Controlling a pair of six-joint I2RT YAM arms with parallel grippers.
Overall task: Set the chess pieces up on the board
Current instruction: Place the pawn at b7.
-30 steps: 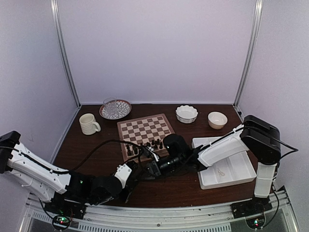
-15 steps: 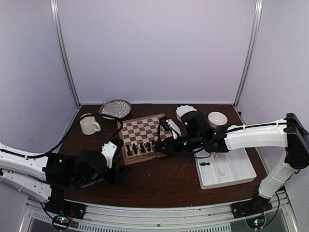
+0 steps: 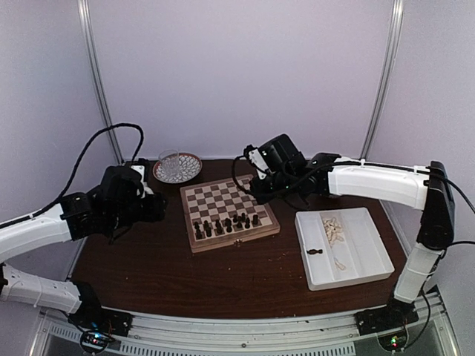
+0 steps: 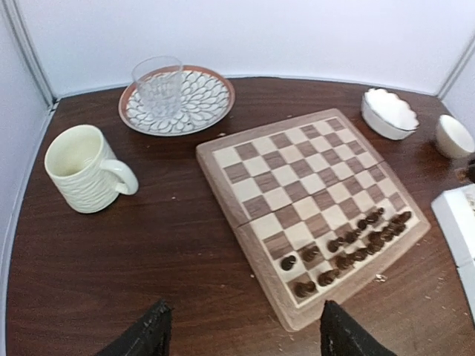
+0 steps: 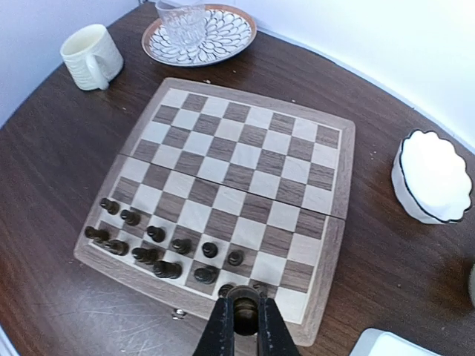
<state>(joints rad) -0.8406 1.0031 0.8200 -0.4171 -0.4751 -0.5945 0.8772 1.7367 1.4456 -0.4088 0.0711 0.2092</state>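
**A:** What is taking up the most room?

**B:** The dark table (image 3: 148, 274) is carrying everything. The board (image 3: 223, 199) is lying in the middle of it, turned slightly. The white tray (image 3: 371, 259) is sitting just to its right.

**A:** And what are the arms doing?

**B:** The left gripper (image 4: 241, 343) is hanging over bare table left of the board. Its fingers (image 4: 152, 335) are standing wide apart with nothing between them. The right gripper (image 5: 242, 320) is hovering over the board's right side and pinching what looks like a small dark piece (image 5: 243, 308).

**A:** Is the overhead camera missing anything?

**B:** Yes. The arms are covering the mug (image 4: 82, 167), the scalloped bowl (image 5: 434, 178) and the small bowl (image 4: 453, 137), so only the wrist cameras are showing those. The patterned plate (image 3: 185, 172) with the glass (image 3: 169, 162) on it is appearing in all three views.

**A:** Where are the chessmen standing?

**B:** The dark pieces (image 3: 226, 225) are standing in two rough rows along the board's near edge. The pale pieces (image 3: 332, 228) are lying heaped in the tray's far left part. A stray dark figure (image 3: 315, 251) is lying just nearer than them. Only the overhead view is showing the inside of the tray.
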